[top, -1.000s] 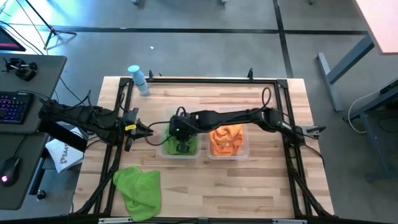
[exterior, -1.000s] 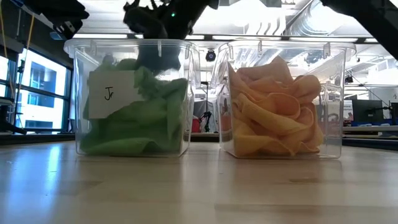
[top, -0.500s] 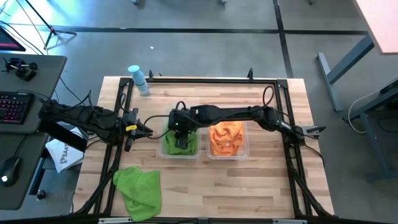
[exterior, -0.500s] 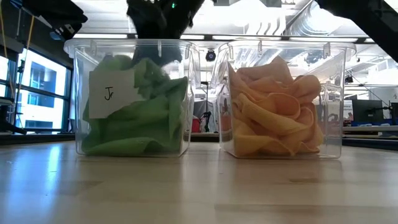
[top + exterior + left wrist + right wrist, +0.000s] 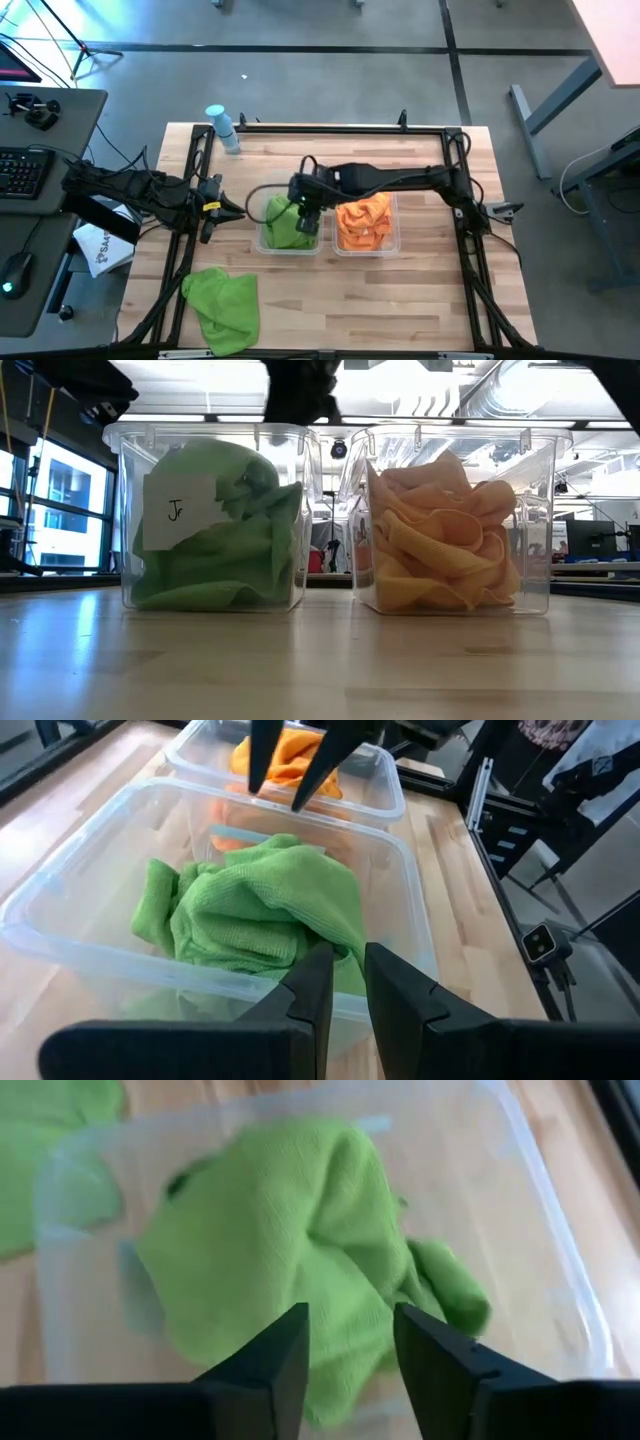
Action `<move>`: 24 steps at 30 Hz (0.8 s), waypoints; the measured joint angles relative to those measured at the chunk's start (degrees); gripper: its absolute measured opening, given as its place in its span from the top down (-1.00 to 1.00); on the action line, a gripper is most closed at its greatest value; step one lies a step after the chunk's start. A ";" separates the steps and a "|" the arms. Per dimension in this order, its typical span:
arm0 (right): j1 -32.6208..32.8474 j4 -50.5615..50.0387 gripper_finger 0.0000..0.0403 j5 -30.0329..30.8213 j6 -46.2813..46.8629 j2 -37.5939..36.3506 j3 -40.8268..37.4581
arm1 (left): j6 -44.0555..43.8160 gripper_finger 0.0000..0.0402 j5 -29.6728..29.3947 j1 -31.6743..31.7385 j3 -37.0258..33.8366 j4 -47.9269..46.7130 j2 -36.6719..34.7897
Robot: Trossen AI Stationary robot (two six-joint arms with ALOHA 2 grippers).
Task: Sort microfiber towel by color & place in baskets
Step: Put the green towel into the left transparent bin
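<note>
Two clear baskets stand side by side mid-table. The left basket (image 5: 262, 240) holds green microfiber towels (image 5: 284, 226) heaped to its rim (image 5: 215, 530); the right basket (image 5: 394, 240) holds orange towels (image 5: 362, 224). My right gripper (image 5: 307, 222) hangs open over the green heap (image 5: 300, 1250), fingers pointing down, clear of it. My left gripper (image 5: 240, 210) waits level just left of the green basket (image 5: 60, 920), a narrow gap between its fingers (image 5: 348, 985), with nothing in it. One more green towel (image 5: 222, 305) lies crumpled flat on the table near the front left corner.
A pale-blue bottle (image 5: 222, 128) stands at the table's far left corner. A white label (image 5: 178, 510) is stuck on the green basket's near wall. Bare wood lies in front of and behind the baskets. A desk with a keyboard (image 5: 22, 172) stands beyond the left edge.
My right gripper was shut down inside the green basket. It has opened, let go of a green towel, risen out of the basket and drifted a little toward the table's right edge. The released towel has settled as a rounded heap on top of the other green towels.
</note>
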 joint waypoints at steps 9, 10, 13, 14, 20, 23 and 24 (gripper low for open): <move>3.76 8.38 0.87 4.63 7.36 -15.15 -21.48 | -1.80 0.76 -0.17 0.00 0.00 -0.11 0.46; 4.29 10.50 0.93 5.14 8.61 -17.73 -24.80 | -0.93 0.76 -0.16 0.01 0.00 -0.12 0.71; 6.10 16.95 0.96 8.51 13.14 -26.33 -34.79 | 1.48 0.76 -0.14 0.00 0.00 -0.05 1.81; 6.88 18.66 0.94 10.13 15.23 -29.18 -38.15 | 1.82 0.76 -0.44 0.00 0.00 0.09 2.48; 13.49 23.63 0.96 17.67 27.59 -44.11 -54.04 | -1.10 0.76 -0.88 -0.25 1.45 0.24 8.74; 16.94 23.90 0.99 21.41 32.28 -49.66 -59.54 | -2.08 0.76 -1.13 -1.62 3.99 -0.01 12.72; 17.99 23.91 0.99 22.60 33.51 -51.07 -61.00 | -2.90 0.76 -1.43 -2.13 5.14 -0.66 14.11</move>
